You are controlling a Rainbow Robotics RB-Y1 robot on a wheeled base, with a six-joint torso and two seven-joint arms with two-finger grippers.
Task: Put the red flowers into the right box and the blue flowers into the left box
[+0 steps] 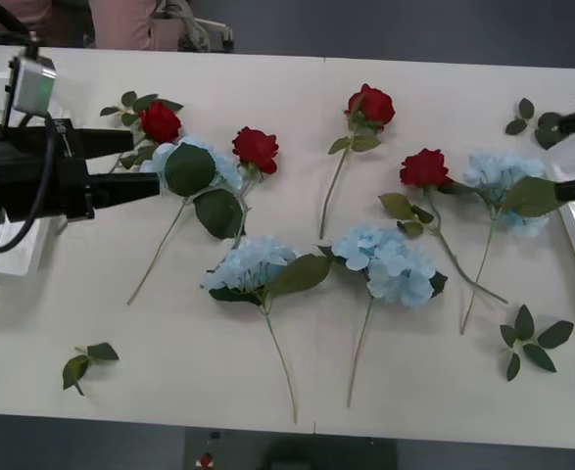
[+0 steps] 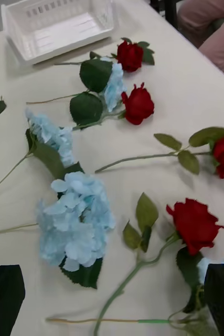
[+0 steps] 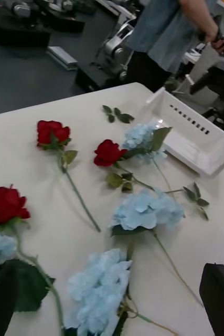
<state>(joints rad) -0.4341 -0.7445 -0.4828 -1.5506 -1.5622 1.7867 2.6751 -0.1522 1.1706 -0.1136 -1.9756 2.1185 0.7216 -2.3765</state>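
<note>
My left claw (image 1: 140, 164) hangs open beside a rose (image 1: 160, 122); I'd pinch its stem low, clear of the hydrangea (image 1: 191, 166).

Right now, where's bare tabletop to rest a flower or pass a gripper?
Free: the near strip of the cream tabletop, between the loose green leaf sprig and the long hydrangea stems. Also the far edge between the two back red roses. Crowded: the middle band of pale-blue hydrangeas and overlapping leaves.
</note>
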